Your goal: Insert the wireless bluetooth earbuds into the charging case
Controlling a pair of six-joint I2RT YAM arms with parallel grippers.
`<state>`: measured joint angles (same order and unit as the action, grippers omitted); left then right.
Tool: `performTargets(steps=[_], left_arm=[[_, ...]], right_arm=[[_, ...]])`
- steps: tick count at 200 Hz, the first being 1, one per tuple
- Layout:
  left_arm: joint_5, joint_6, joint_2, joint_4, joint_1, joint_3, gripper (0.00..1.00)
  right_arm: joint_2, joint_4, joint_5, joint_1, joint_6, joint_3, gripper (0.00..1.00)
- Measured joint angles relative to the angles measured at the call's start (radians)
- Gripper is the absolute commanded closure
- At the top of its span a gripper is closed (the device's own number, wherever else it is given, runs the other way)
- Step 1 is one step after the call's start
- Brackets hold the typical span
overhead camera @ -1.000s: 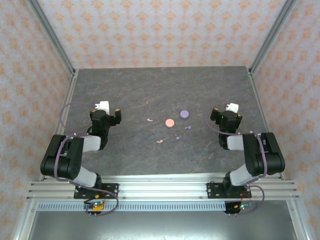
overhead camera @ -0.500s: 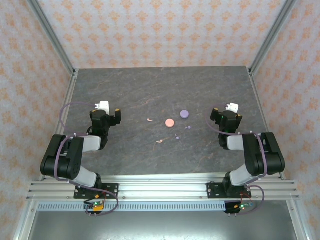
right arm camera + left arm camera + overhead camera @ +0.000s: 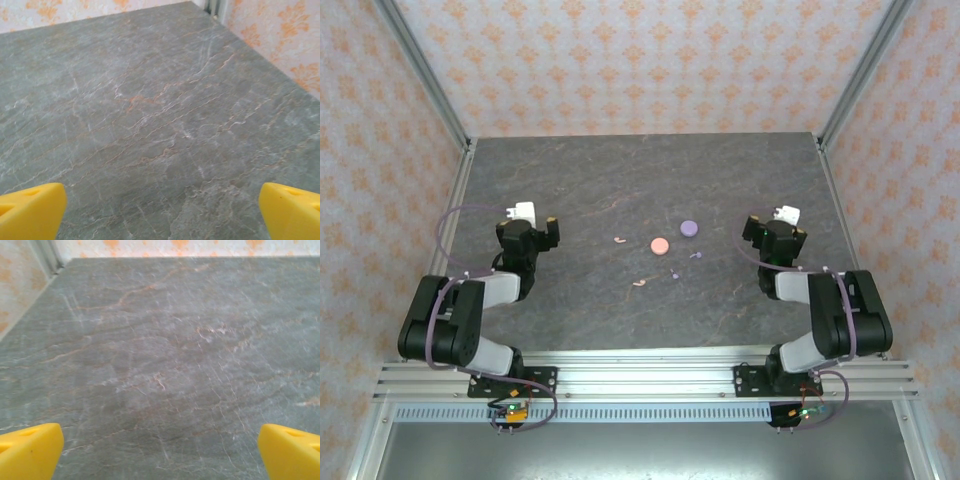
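— What are the grippers doing right now?
— I'm looking through the left wrist camera. The left gripper [image 3: 160, 455] is hanging low over the bare grey table [image 3: 160, 340]. Its yellow fingertips [image 3: 27, 450] are sitting far apart in the two bottom corners, with nothing between them. The right gripper [image 3: 160, 212] is showing me the same on its own camera: jaws spread wide, gripping nothing.
— And the earbuds?
— On the top camera I'm seeing all four lying loose mid-table, between the two arms. The salmon-pink earbud [image 3: 619, 240] is lying near the salmon-pink disc [image 3: 660, 245], on its left. The second salmon-pink earbud [image 3: 639, 283] is lying closer to the arm bases. The lavender earbud [image 3: 697, 255] is resting near the lavender disc [image 3: 688, 228], on its near side. The second lavender earbud [image 3: 673, 275] is lying on the near side of the pink disc.
— Are the discs touching?
— No, they're sitting close but apart, with the lavender one farther back and to the right. I'm not making out whether either is open.
— Is either gripper near them?
— No, both are hanging well apart from the earbuds.
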<state>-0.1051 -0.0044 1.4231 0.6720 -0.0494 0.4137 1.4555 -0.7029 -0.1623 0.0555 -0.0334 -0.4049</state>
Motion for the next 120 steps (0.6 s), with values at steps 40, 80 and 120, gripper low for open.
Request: performTargets(steps=[40,80,120], left_arm=[[-0.051,-0.06,-0.129,-0.185,0.0,0.062,0.0],[0.038,-0.169,-0.215,-0.469,0.0,0.232,0.0],[0.232,-0.29,-0.16,-0.722,-0.012,0.411,0.0]], right_arm=[[-0.1,0.242,-0.044,0.0,0.069,-0.116,0.01],[-0.196,0.53,-0.004,0.0,0.153,-0.243,0.01],[-0.243,0.744,0.162,0.0,0.246,-0.291,0.01]])
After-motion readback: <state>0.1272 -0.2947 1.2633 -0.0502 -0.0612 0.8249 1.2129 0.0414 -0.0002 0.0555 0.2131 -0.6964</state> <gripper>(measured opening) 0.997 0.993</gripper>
